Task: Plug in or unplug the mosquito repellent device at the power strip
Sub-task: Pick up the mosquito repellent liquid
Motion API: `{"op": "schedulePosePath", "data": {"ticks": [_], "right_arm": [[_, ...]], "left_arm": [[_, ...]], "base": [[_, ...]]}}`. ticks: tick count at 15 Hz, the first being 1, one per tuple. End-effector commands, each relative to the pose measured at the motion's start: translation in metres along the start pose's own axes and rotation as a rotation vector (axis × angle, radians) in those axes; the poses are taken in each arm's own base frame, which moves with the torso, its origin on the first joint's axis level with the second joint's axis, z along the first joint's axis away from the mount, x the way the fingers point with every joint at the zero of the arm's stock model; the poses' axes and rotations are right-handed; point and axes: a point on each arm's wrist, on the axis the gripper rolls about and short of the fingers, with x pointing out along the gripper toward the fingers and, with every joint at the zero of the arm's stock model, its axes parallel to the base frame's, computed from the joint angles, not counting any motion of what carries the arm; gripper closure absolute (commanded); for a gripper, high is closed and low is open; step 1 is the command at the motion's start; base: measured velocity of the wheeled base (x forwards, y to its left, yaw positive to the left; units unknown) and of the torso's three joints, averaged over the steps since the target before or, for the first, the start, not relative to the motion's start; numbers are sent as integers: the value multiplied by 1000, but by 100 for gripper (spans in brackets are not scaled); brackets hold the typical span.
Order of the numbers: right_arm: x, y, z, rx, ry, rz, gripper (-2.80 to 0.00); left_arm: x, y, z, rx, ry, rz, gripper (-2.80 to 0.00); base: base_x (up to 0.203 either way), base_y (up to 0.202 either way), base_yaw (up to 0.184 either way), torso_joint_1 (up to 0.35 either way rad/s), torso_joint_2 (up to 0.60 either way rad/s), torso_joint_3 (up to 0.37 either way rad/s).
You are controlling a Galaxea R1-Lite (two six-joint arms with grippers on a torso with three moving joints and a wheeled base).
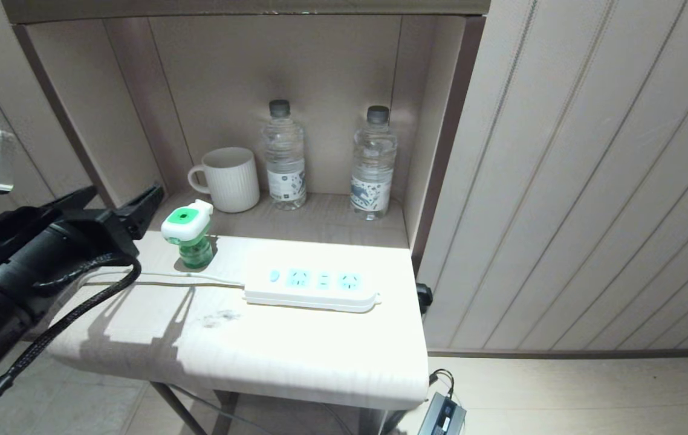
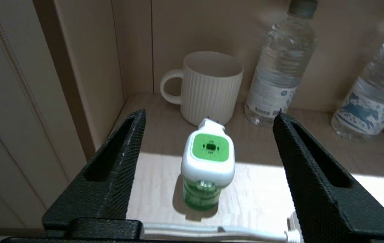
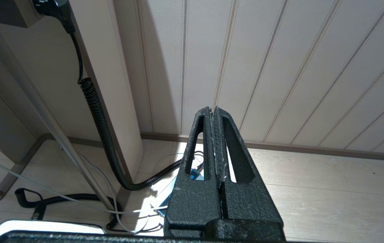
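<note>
Head view shows a pale wooden bedside table [image 1: 295, 356] set partly inside a beige wall niche. On it lies the long flat white plastic power strip [image 1: 311, 287], every socket in its row empty, its thin white cord [image 1: 162, 276] running off toward the robot's left. Just beyond that cord, near the table's left edge and well apart from the sockets, stands the small mosquito repellent device [image 1: 188, 235]: a rounded white head with a green top panel over a clear green liquid bottle, upright, its plug prongs pointing toward the niche. So it is unplugged.

Behind it stand a ribbed white ceramic mug [image 1: 230, 179] and two clear plastic water bottles [image 1: 284, 157].

The black left gripper [image 2: 209, 125] hovers close in front of the device, released and wide, one finger to either side without touching. The right gripper [image 3: 215, 141] hangs parked low by the wall, clenched on nothing.

The device looks light, rigid and smooth, and probably top-heavy and easy to tip. Its broad white head seems the firmest place to grasp; the bottle is narrower and likely slippery.
</note>
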Motion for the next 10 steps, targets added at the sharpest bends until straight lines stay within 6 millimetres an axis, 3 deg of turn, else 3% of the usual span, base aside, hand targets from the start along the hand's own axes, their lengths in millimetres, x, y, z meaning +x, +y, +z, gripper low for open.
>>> {"op": "schedulePosePath", "data": {"ticks": [1, 5, 10], "right_arm": [[0, 0, 0, -1, 1, 1, 0], [0, 0, 0, -1, 1, 2, 0], [0, 0, 0, -1, -1, 1, 0]], "left_arm": [[23, -11, -20, 20, 62, 18, -280], [36, -18, -22, 8, 56, 33, -280], [68, -33, -33, 3, 70, 55, -280]], "base": [[0, 0, 0, 0, 0, 0], [0, 0, 0, 0, 0, 0], [0, 0, 0, 0, 0, 0]]}}
